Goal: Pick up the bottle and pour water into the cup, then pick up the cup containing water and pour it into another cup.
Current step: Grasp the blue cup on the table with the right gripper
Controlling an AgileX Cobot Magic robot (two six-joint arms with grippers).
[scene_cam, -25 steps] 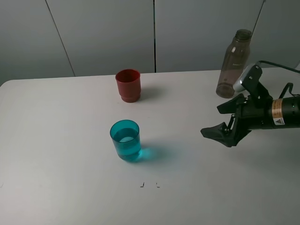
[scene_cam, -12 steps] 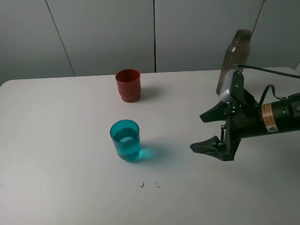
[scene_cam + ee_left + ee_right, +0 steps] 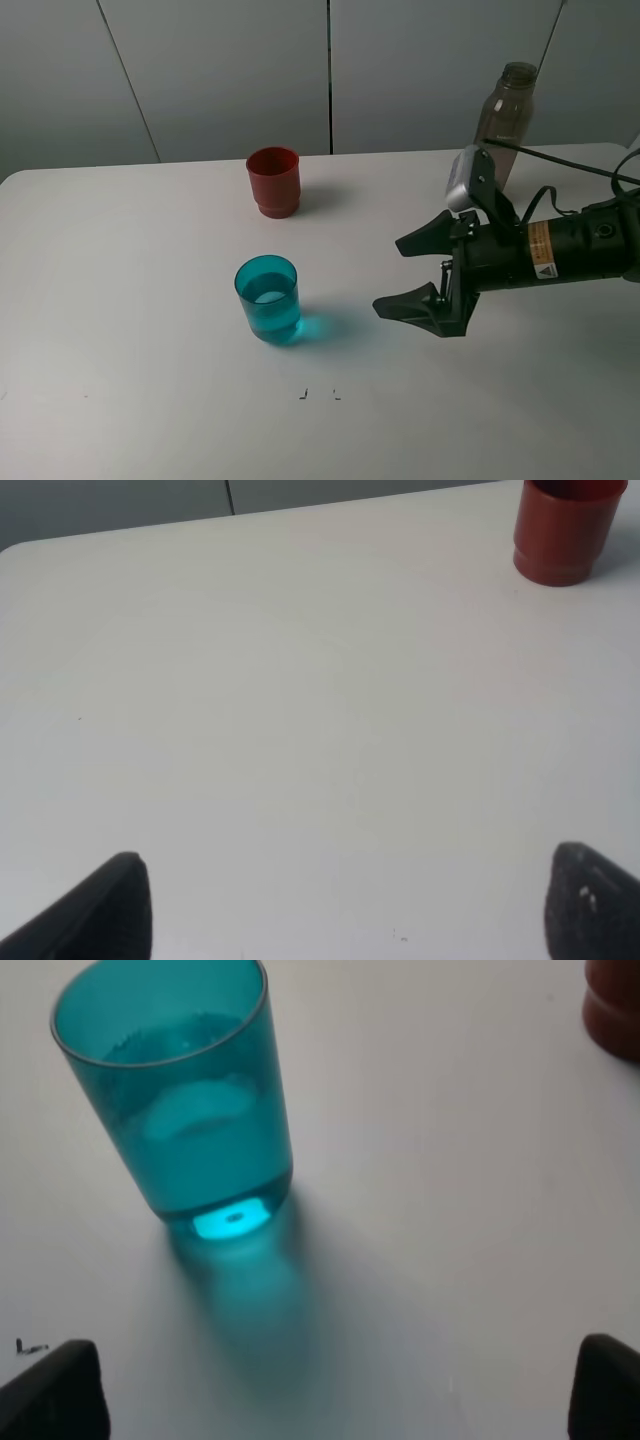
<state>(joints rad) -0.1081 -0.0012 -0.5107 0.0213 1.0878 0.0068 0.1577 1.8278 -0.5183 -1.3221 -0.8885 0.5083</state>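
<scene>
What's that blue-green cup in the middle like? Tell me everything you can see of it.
The teal cup is a see-through plastic tumbler with smooth, slightly tapered sides and an open top. It stands upright on the white table, partly filled with water, casting a teal glow beside its base. Only the table touches it.

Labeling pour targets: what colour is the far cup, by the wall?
Opaque red-brown; the far cup shows best in exterior high view.

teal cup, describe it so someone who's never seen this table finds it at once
On the white table, look near the middle, nearer the camera than the opaque red-brown ridged plastic cup. The teal-blue translucent plastic tumbler stands upright there, the only see-through cup, smooth-sided with water inside.
</scene>
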